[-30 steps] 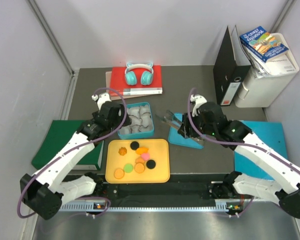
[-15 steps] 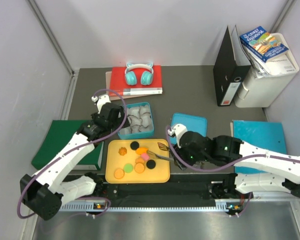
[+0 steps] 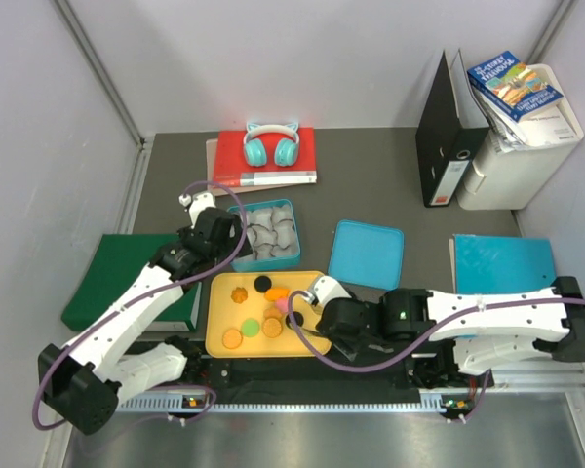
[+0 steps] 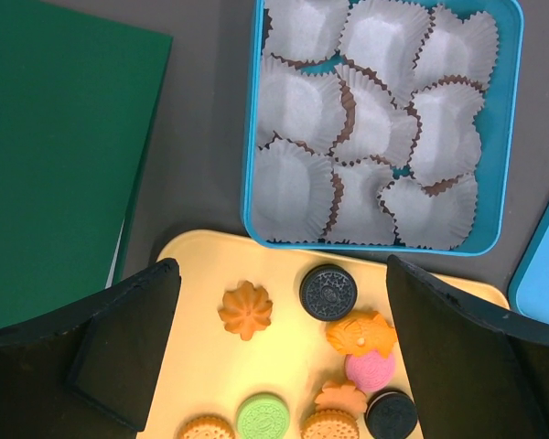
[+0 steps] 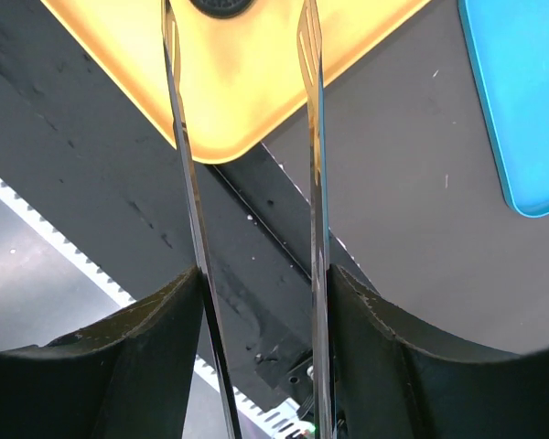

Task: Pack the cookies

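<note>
Several cookies lie on the yellow tray (image 3: 219,292): a scalloped orange one (image 4: 245,309), a black one (image 4: 328,292), a pink one (image 4: 371,370), a green one (image 4: 263,416) and another black one (image 3: 294,320). My left gripper (image 4: 297,357) is open and empty above the tray, by the teal box (image 4: 375,248) of grey paper cups (image 4: 366,101); it also shows in the top view (image 3: 224,249). My right gripper (image 5: 256,293) is part open, holding metal tongs (image 5: 315,137). The tong blades stand apart, their tips beside a black cookie (image 5: 224,5) at the tray's right front corner (image 5: 256,82).
A teal lid (image 3: 369,253) lies right of the tray. A green book (image 3: 117,278) is at the left, a red book with headphones (image 3: 270,146) behind the box, a black binder (image 3: 448,136), a white bin (image 3: 522,156) and a blue folder (image 3: 502,268) at the right.
My right arm has swung from over the teal lid down and left to the tray's right front corner, carrying the tongs. My left arm has barely moved.
</note>
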`<state>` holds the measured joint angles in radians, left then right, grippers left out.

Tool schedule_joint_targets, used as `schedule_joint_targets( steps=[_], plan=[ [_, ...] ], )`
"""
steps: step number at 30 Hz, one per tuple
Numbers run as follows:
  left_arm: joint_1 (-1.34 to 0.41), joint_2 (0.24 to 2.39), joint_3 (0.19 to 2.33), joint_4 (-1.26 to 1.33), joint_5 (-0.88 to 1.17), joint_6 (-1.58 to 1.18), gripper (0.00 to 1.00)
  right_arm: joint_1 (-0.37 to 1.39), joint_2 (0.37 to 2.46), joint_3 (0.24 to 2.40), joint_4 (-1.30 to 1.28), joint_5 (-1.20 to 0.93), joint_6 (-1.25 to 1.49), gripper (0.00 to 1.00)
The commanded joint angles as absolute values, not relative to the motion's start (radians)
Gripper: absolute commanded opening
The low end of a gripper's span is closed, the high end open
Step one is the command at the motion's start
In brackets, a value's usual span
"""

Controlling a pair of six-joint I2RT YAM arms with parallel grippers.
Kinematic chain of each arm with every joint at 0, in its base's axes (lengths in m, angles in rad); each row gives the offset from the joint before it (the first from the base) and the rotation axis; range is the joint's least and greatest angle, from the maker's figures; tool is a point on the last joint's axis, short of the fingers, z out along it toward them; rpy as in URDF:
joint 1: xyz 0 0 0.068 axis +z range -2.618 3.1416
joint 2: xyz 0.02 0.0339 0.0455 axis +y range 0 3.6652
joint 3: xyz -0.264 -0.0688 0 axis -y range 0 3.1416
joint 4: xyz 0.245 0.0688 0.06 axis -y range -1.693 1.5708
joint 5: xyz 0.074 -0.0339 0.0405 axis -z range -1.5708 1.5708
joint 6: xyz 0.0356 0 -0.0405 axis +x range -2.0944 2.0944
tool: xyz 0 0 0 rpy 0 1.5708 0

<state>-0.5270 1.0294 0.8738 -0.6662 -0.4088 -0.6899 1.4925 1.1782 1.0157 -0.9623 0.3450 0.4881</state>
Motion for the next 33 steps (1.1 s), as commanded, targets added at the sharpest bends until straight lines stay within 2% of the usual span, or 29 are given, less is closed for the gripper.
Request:
schedule_joint_targets(
  steps=[1, 14, 27, 33],
  plan=[
    [-0.526, 0.997, 0.856, -0.663, -0.399, -0.703, 0.98, 1.543, 1.218, 1.063, -0.974, 0.423, 0.514, 0.55],
    [-0.526, 0.976, 0.827, -0.669, -0.382, -0.716, 0.98, 1.618, 1.33, 1.106, -0.956, 0.537, 0.519, 0.55],
    [-0.526, 0.969, 0.813, -0.669, -0.373, -0.727, 0.98, 1.638, 1.379, 1.085, -0.897, 0.526, 0.511, 0.54],
    [-0.526, 0.968, 0.807, -0.666, -0.368, -0.733, 0.98, 1.638, 1.382, 1.072, -0.891, 0.534, 0.523, 0.46]
  ],
)
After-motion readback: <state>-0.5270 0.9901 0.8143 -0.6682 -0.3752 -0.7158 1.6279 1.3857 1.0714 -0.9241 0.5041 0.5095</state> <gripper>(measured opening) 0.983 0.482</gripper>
